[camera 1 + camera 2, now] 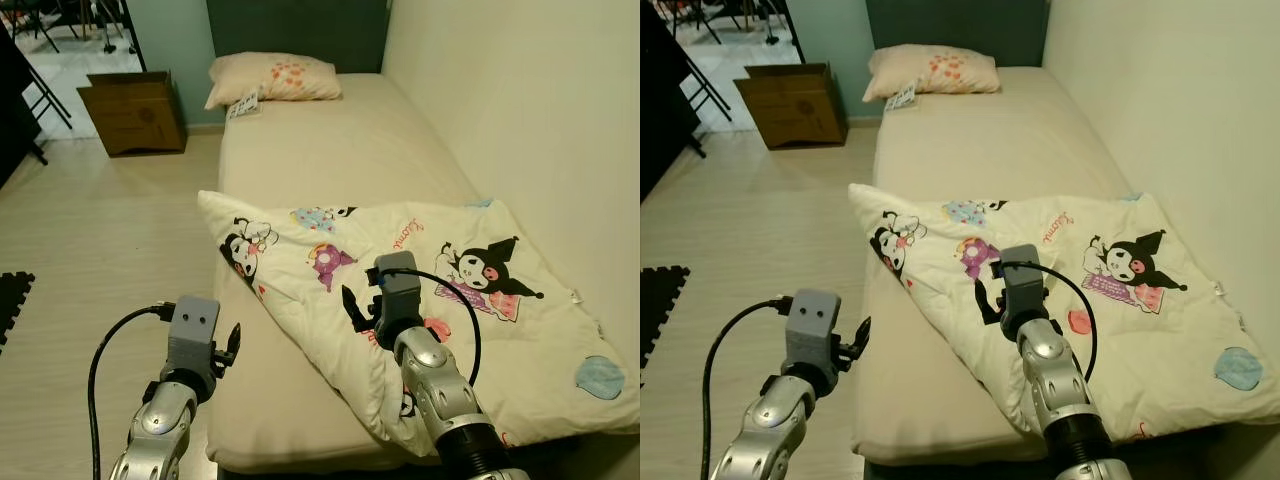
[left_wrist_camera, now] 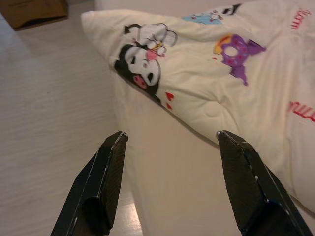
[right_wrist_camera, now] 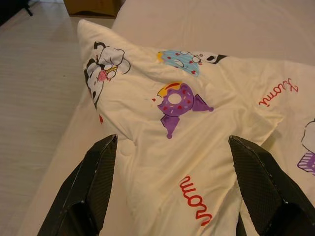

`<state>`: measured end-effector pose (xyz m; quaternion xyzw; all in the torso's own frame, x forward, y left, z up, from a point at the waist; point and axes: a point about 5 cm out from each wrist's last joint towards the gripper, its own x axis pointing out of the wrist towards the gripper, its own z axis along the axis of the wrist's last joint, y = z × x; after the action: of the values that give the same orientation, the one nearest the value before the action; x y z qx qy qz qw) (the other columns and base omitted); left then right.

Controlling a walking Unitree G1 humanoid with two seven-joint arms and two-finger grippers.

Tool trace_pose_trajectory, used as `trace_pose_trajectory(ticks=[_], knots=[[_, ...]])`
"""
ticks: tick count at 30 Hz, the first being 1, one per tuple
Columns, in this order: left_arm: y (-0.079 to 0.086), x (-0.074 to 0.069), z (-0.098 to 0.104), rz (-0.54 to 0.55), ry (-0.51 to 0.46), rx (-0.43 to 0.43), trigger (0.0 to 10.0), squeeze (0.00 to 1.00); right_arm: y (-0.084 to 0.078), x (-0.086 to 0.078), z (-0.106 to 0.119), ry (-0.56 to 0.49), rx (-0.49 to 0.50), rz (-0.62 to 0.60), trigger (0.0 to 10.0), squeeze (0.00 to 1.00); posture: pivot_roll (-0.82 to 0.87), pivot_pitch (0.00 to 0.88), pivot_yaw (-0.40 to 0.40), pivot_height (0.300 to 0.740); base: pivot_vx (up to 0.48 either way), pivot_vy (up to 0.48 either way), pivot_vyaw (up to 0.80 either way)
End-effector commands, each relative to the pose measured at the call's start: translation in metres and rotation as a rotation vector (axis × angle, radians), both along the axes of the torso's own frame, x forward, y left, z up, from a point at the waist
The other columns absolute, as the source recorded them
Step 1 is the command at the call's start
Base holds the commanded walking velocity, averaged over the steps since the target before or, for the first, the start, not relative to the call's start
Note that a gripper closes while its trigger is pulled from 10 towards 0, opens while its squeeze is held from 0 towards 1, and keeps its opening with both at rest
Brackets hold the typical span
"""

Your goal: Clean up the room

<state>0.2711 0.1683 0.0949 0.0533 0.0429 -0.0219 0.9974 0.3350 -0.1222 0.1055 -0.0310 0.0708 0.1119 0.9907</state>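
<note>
Blanket (image 1: 420,290) lies rumpled across the bed's (image 1: 350,150) foot end, one corner overhanging the left edge. I see my right gripper (image 3: 172,187) spread above it, left gripper (image 2: 170,184) spread over that edge, bare floor (image 1: 100,230) alongside.

Pale wood-look floor (image 1: 90,230) fills the frame's left. A cream wall (image 1: 520,90) runs down the right, a dark headboard (image 1: 295,30) top centre, a cardboard box (image 1: 132,110) upper left.
</note>
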Motion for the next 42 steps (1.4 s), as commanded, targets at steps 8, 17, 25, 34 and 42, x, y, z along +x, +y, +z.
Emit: trace_pose_trajectory(ticks=[8, 17, 25, 34, 42], knots=[[0.002, 0.001, 0.004, 0.000, -0.018, 0.021, 10.0, 0.00, 0.000, -0.005, -0.011, 0.030, 0.034, -0.011, 10.0, 0.00, -0.06, 0.159, 0.026, 0.665, 0.000, 0.000, 0.00], [-0.001, 0.002, 0.004, -0.013, -0.024, 0.019, 10.0, 0.00, -0.003, -0.004, -0.012, 0.033, 0.040, -0.018, 10.0, 0.00, -0.06, 0.159, 0.031, 0.635, 0.000, 0.000, 0.00], [-0.006, 0.002, 0.005, -0.033, -0.030, 0.020, 10.0, 0.00, -0.003, -0.005, -0.013, 0.035, 0.042, -0.016, 10.0, 0.00, -0.06, 0.156, 0.033, 0.605, 0.000, 0.000, 0.00], [-0.010, -0.001, 0.004, -0.053, -0.028, 0.015, 10.0, 0.00, 0.000, -0.004, -0.013, 0.025, 0.045, -0.011, 10.0, 0.00, -0.05, 0.155, 0.034, 0.600, 0.000, 0.000, 0.00], [-0.013, -0.004, 0.002, -0.060, -0.019, 0.012, 10.0, 0.00, 0.001, -0.004, -0.013, 0.026, 0.049, -0.005, 10.0, 0.00, -0.05, 0.154, 0.032, 0.600, 0.000, 0.000, 0.00]])
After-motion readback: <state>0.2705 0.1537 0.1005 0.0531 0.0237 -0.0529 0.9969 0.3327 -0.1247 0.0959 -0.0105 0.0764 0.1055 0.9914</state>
